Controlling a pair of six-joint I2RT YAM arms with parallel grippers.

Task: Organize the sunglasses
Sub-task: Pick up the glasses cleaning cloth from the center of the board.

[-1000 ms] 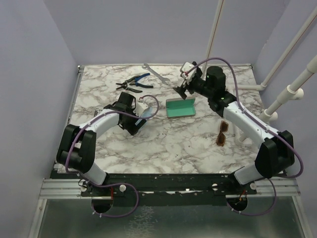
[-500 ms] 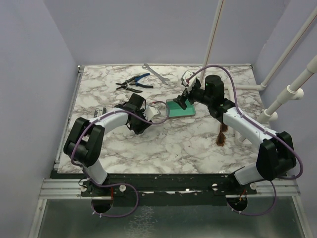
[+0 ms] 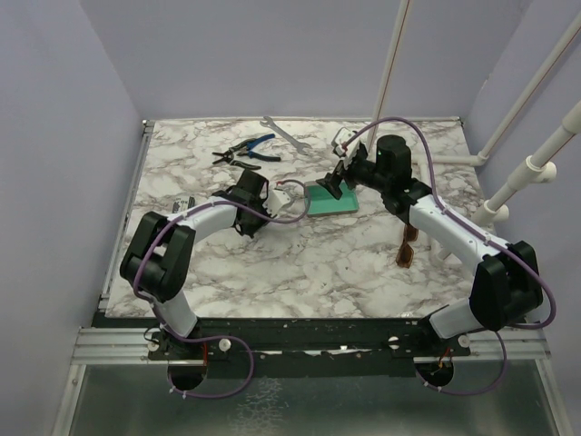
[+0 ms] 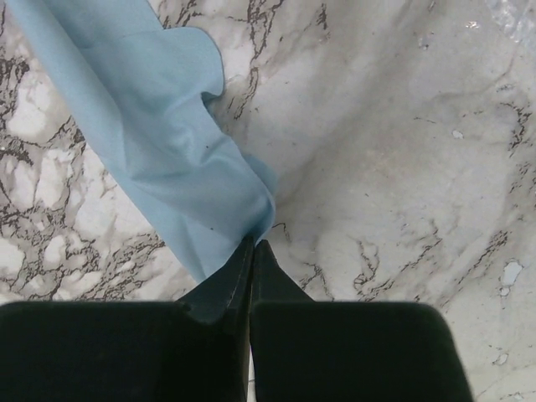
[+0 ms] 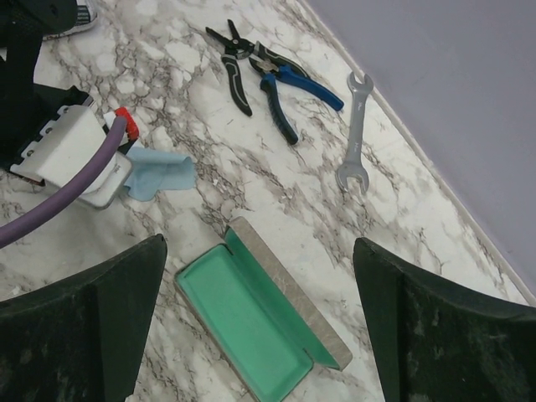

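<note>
The sunglasses [image 3: 408, 245], amber lenses in a thin dark frame, lie at the right of the table beside the right arm. My left gripper [image 4: 253, 243] [image 3: 272, 205] is shut, its tips pinching an edge of the light blue cloth [image 4: 159, 134] [image 5: 159, 172] on the marble, just left of the case. The grey case [image 3: 331, 197] [image 5: 251, 327] lies open, showing its green lining with nothing inside. Over it hangs my right gripper [image 5: 260, 251] [image 3: 334, 182], open wide and holding nothing.
Blue-handled pliers [image 3: 259, 145] [image 5: 293, 84], black cutters [image 3: 238, 160] [image 5: 234, 63] and a steel wrench [image 3: 283, 133] [image 5: 356, 134] lie at the back of the table. White pipes [image 3: 522, 173] stand at the right edge. Walls close in on both sides.
My left gripper has closed from wide open and pinched the cloth, moving right toward the case. My right gripper came down over the open case, then held still.
</note>
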